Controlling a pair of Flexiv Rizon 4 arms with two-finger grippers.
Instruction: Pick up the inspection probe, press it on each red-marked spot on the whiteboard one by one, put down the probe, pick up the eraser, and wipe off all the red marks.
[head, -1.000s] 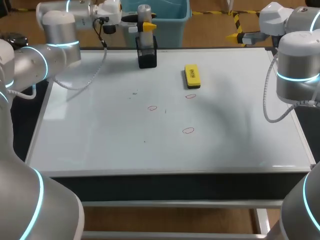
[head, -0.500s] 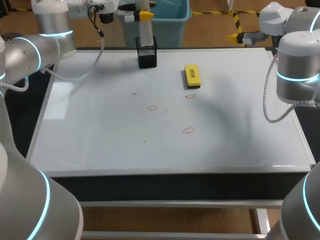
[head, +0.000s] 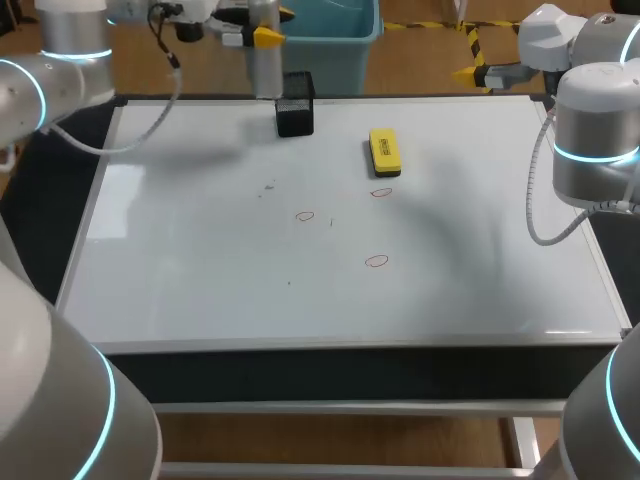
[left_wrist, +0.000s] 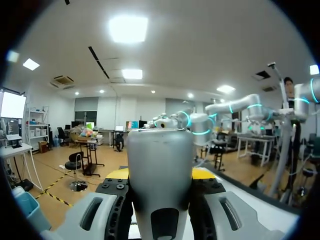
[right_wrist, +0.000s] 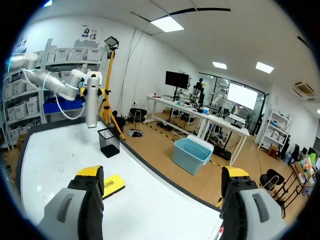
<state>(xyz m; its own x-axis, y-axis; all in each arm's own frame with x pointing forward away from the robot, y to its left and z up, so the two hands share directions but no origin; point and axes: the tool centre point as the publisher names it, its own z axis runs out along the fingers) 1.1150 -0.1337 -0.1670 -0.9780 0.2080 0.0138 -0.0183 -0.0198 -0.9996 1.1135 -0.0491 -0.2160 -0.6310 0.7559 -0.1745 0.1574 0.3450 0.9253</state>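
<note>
You've got the inspection probe (head: 265, 70) in hand: your left tool (head: 262, 38) is clamped on the grey cylinder from both sides, and the left wrist view shows the probe (left_wrist: 160, 160) filling the gap between the yellow tips. It hangs upright over the far edge of the whiteboard (head: 180, 280), just beside the black mesh holder (head: 294, 103) and, as far as I can judge, clear of it. So I'd call the pick-up done and the pressing not yet begun.

Three targets wait out on the board: the red mark by the eraser (head: 381, 192), the middle red mark (head: 305, 215) and the front red mark (head: 376, 261). All are small ovals, well apart from the probe. The yellow eraser (head: 385, 152) lies flat just behind the first of them, untouched.

Your right tool (right_wrist: 162, 175) hovers over the far right part of the whiteboard, fingers wide apart with nothing between them. From there you can see the probe (right_wrist: 91, 100), the holder (right_wrist: 108, 141) and the eraser (right_wrist: 114, 184) in a row.

The next move calls for carrying the probe forward and to the right, keeping it upright, passing the holder without clipping it. Then bring the tip straight down on one mark. The middle mark looks the shortest trip. Watch the eraser when you go for its neighbour; that mark sits close to it
</note>
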